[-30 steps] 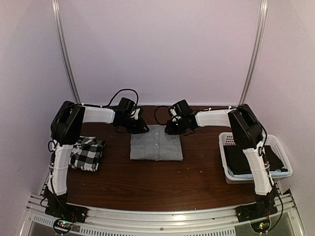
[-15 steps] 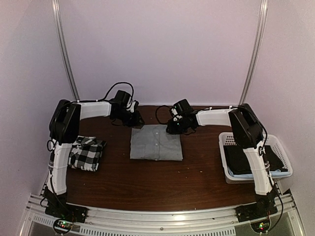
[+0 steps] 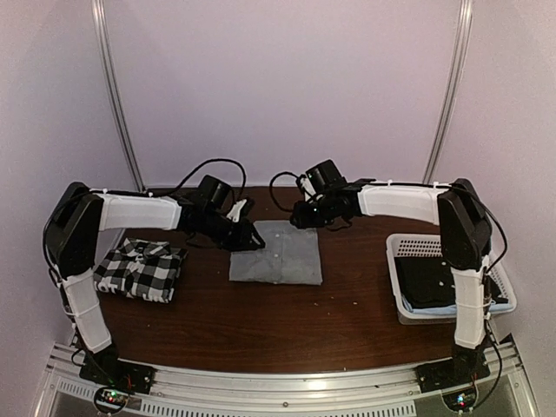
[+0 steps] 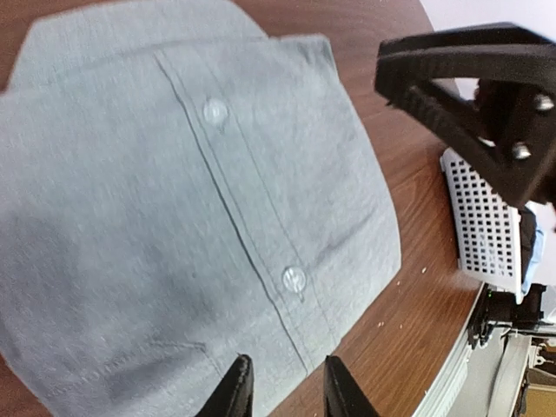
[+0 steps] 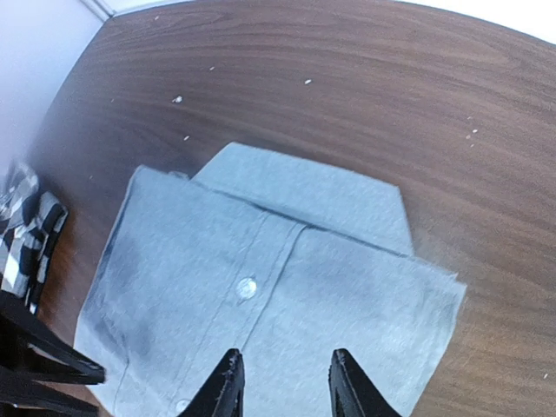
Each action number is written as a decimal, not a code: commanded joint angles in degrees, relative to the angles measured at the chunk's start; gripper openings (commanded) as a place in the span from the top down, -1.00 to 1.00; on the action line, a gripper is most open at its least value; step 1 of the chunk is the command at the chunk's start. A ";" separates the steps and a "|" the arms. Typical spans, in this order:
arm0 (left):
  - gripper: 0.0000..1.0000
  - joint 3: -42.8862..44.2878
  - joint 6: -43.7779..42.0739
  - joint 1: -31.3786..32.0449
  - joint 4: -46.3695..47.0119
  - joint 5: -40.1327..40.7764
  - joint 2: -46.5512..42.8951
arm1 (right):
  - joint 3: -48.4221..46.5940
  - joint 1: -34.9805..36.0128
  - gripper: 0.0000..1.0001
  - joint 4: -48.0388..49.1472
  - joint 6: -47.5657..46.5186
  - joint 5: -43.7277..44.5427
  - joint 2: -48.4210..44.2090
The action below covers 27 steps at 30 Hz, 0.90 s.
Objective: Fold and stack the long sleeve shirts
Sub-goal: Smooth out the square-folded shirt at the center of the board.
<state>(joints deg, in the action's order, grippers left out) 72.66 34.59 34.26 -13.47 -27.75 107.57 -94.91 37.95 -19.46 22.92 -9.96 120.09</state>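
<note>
Presently the grey shirt (image 3: pixel 276 254) lies folded to a neat rectangle at the middle of the table (image 3: pixel 261 326), placket and buttons up, collar toward the far edge. The checked shirt (image 3: pixel 139 271) lies folded at the left of the table, well apart from it, so no stack has been made. The left gripper (image 4: pixel 281 393) hovers over the grey shirt's far left corner; its wrist view shows the fingers parted, with cloth visible below the gap and nothing pinched. The right gripper (image 5: pixel 282 382) hangs above the far right edge, fingers likewise spread and holding nothing. A white basket (image 3: pixel 395 291) at the right holds dark cloth; what that cloth is cannot be told. Assessment: the folding of the grey shirt appears unfinished, and the step in hand is still folding, not stacking. Once the folding is done, the next move calls for both claws to come down on opposite edges of the grey rectangle, each catching every layer at once, top panel and tucked sleeves alike. The shirt should then be lifted level and carried left to be set squarely on the checked one. A hold on the top layer alone would likely let the fold fall open in transit.
</note>
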 commanded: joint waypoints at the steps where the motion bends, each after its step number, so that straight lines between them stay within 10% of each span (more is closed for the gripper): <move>1: 0.41 -4.79 3.44 1.49 6.03 -2.88 -0.10 | 5.07 4.19 0.30 0.42 1.49 1.07 -3.45; 27: 0.43 -8.72 4.80 1.77 3.84 2.73 0.53 | 16.28 13.55 0.30 0.77 4.46 4.96 -3.91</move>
<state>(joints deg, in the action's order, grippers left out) 65.30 39.57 36.27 -8.71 -27.70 111.57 -79.53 51.51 -18.20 27.29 -7.03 115.39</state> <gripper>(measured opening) 0.287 0.352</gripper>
